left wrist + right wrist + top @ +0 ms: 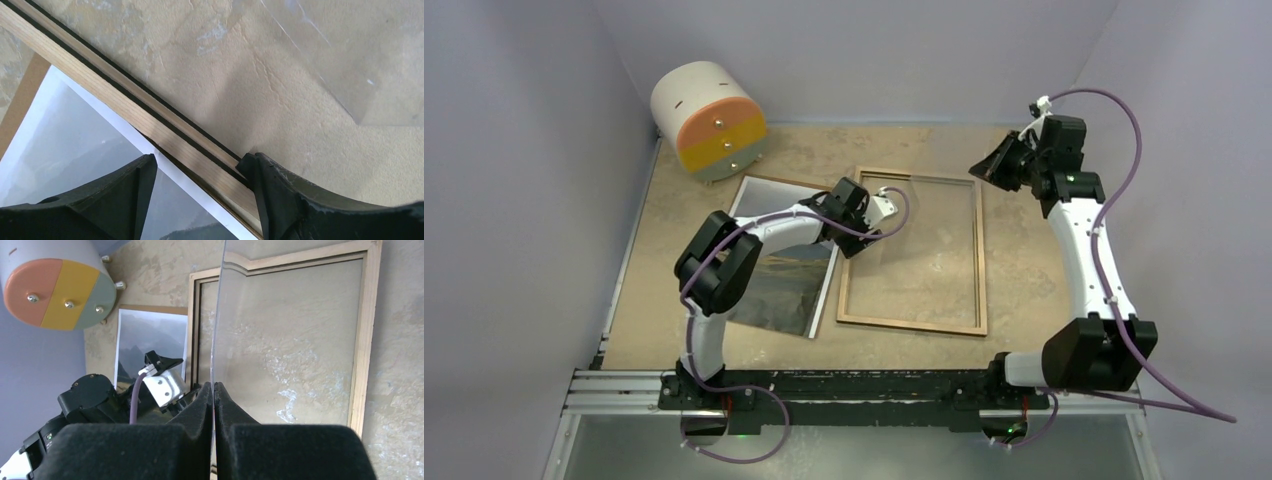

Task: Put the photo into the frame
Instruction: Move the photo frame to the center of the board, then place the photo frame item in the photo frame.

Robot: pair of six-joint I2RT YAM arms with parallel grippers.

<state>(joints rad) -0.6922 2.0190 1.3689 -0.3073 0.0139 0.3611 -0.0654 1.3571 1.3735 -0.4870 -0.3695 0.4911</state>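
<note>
The frame (911, 325) lies back up at mid-table, its light-wood rim showing; it also shows in the left wrist view (125, 100) and the right wrist view (365, 315). The photo (774, 280) (150, 335), a dark grey landscape face up, lies just left of the frame, partly under my left arm (75, 140). My left gripper (849, 243) (200, 185) is open, one finger over the photo's white edge, the other inside the frame's left rim. My right gripper (1006, 165) (214, 386) is shut on the clear pane (220, 315), held tilted above the frame; its corner shows in the left wrist view (350, 75).
A brown backing panel (769, 181) (25, 95) lies under the photo. A white cylindrical drawer unit (709, 120) (55, 290) with orange, yellow and green fronts stands at the back left. Grey walls close in the table on three sides.
</note>
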